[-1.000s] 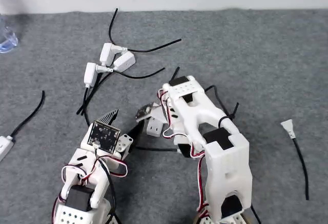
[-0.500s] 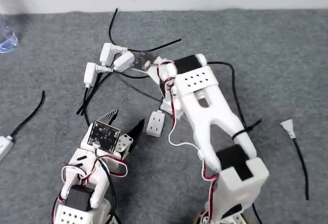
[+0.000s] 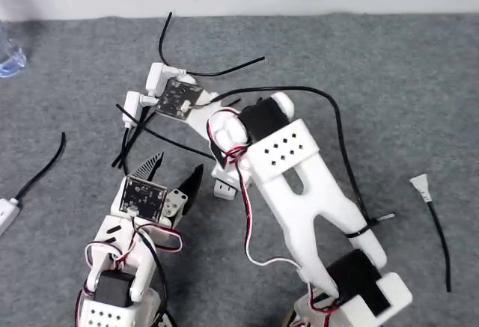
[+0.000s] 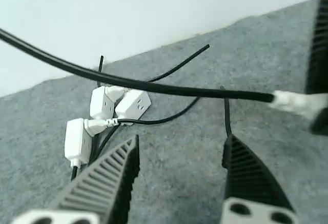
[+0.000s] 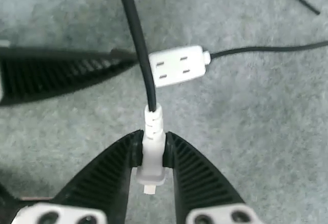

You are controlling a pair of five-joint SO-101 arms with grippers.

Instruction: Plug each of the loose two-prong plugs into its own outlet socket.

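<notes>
Since a second ago the right arm [image 3: 299, 185] has swung from the middle of the frame up toward the upper left, so its wrist board [image 3: 179, 96] now sits over the cluster [image 3: 153, 78] of white plug bodies. The outlet [image 3: 222, 189], which lay in the open half a second ago, is now partly tucked under that arm. The left gripper [image 3: 178, 164] has barely shifted, tilting a little at lower left. The right gripper [image 5: 152, 139] is pinching a white plug [image 5: 150, 175] between its ribbed fingers. The black cord [image 5: 136, 39] runs away from the plug and passes just beside the outlet [image 5: 179, 66], whose paired slots face the camera. A ribbed finger [image 5: 61, 73] lies close against that outlet's end beside the cord. The left gripper [image 4: 182, 144] is spread wide with nothing between its fingers. Beyond it the held plug [image 4: 300, 102] hangs in the air, its cord [image 4: 154, 86] stretched across in front of the cluster [image 4: 115, 103]. In the high view that cord [image 3: 168, 138] slants from the cluster down toward the centre. A loose plug [image 3: 420, 185] lies alone at right, well apart from both arms, on the grey mat [image 3: 389, 80]. Marks on the wrist board are too small to read.
</notes>
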